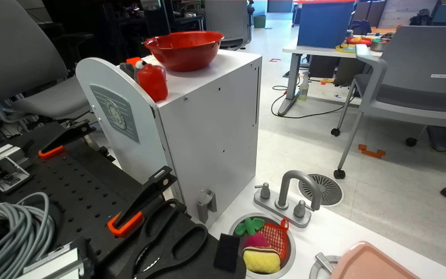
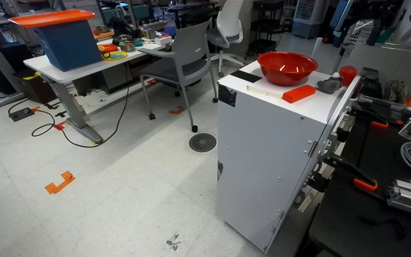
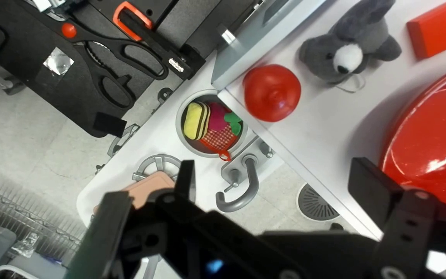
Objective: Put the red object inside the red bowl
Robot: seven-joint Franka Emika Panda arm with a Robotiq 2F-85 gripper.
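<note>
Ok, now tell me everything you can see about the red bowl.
The bowl is wide, round and glossy red, apparently plastic, with a flared rim and sides that curve in toward a narrower base. It stands upright on the white cabinet top, near but apart from a red block; only that top seems to touch it. Light glints off its inside, where I see no object. In the wrist view, the picture's edge cuts it off.

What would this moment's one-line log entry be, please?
gripper: open, empty | red object: on cabinet, outside bowl | bowl: upright, on cabinet | plush: between red object and red block | task: pending
</note>
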